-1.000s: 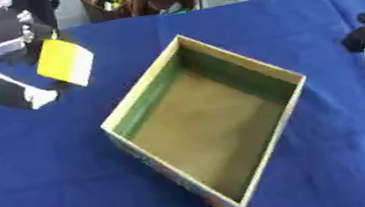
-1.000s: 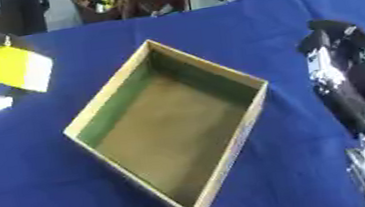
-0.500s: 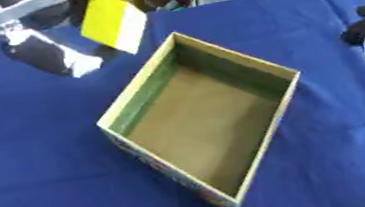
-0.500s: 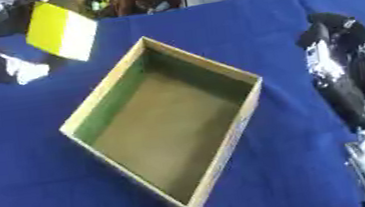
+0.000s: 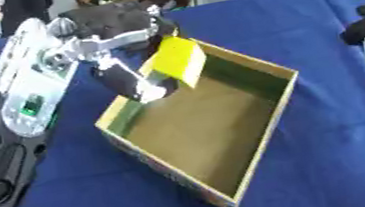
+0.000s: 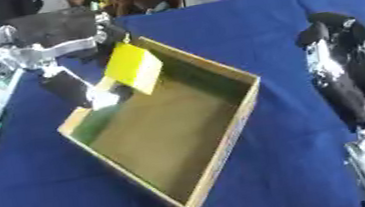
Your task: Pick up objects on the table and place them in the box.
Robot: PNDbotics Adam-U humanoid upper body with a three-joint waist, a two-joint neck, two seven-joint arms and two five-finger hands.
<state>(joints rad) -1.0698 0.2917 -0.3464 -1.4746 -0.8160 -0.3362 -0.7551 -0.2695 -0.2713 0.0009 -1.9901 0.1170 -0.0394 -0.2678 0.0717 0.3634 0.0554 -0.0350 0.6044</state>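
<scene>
**Left hand holds a yellow block over the box's far corner**

The robot's left hand (image 5: pixel 118 23) reaches in from ten o'clock, its dark fingers curled over and pinching the top of a flat yellow block (image 5: pixel 178 60). The block hangs tilted, its lower edge over the box (image 5: pixel 264 130) at the box's eleven o'clock corner, high above the brown floor. A black finger with a pale tip (image 5: pixel 130 84) slants down beside the block, crossing the box's left wall.

The box is an open cardboard tray with green inner walls, set askew like a diamond in the middle of the desk (image 5: pixel 74 190), which is covered in blue cloth. Nothing else can be seen lying inside it.

The left arm, silver and black with a green-lit panel, runs along the nine o'clock edge of the view.

The right hand (image 6: pixel 340 69) rests at three o'clock, well apart from the box, its black and silver fingers stretched out and relaxed, holding nothing.
</scene>
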